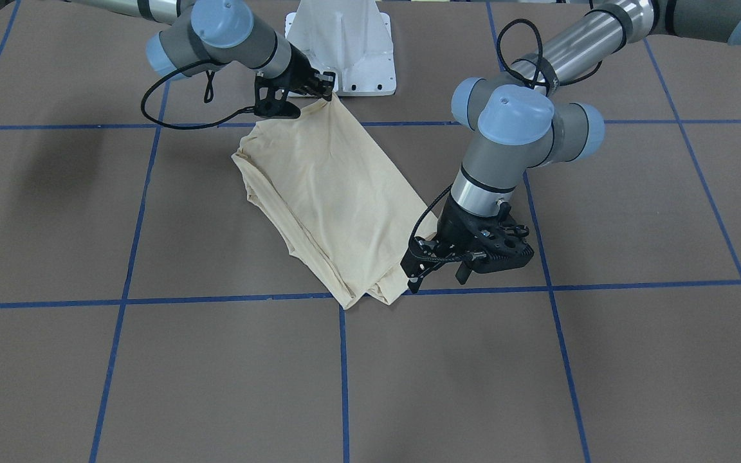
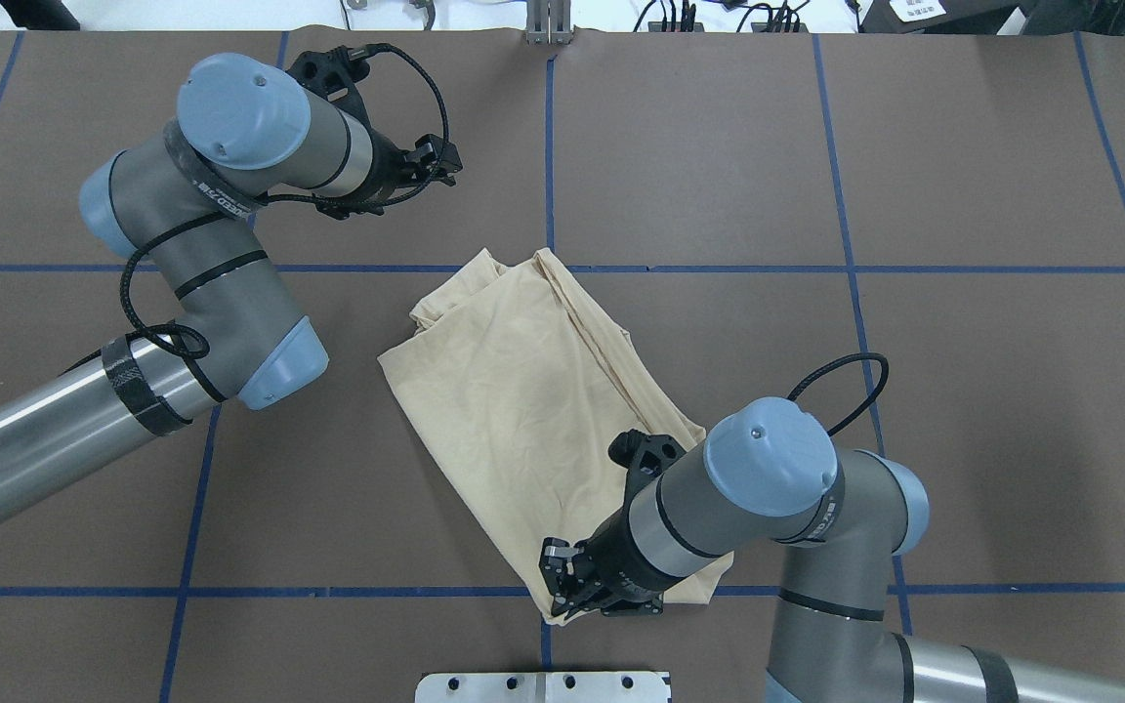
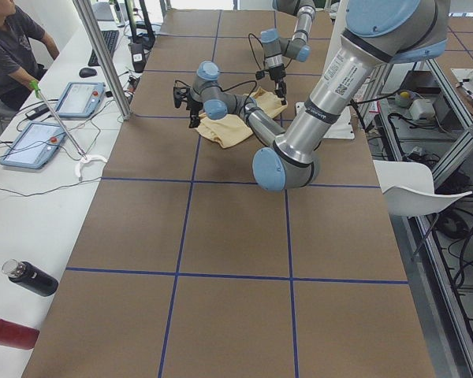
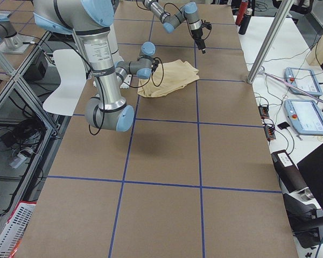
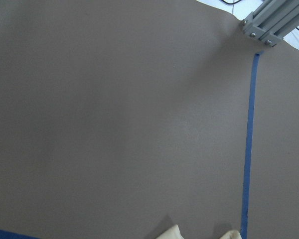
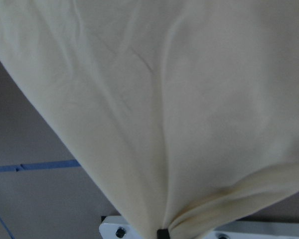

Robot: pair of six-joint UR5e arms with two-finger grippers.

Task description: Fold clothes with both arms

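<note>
between the jaws of the right gripper (image 1: 326, 90) there's a pinched corner of the shirt (image 2: 523, 391). the jaws are closed down tight on the cloth, and in the right wrist view the fabric bunches into a little knot right at the fingertips and fans out wide away from them. just past that pinch, on the robot's side, is the white base (image 1: 345, 45). away from those jaws the rest of the shirt lies on the brown table (image 2: 914, 146) as a folded, roughly oblong bundle set on a slant. it's plain cream on top with a few soft creases, and there are stacked layers along one long edge. its far end touches one of the blue tape lines (image 2: 699, 268). the left gripper (image 2: 434, 164) is off beyond that far end, apart from the shirt and holding none of it. can't tell how wide its jaws are from any of these shots, since the fingers are too small and dark to read. the left wrist view shows bare table and two strips of blue tape under that gripper, with two little tips of cream cloth poking in at the bottom edge. so the shirt sits just on the near side of those jaws, not under them.
</note>
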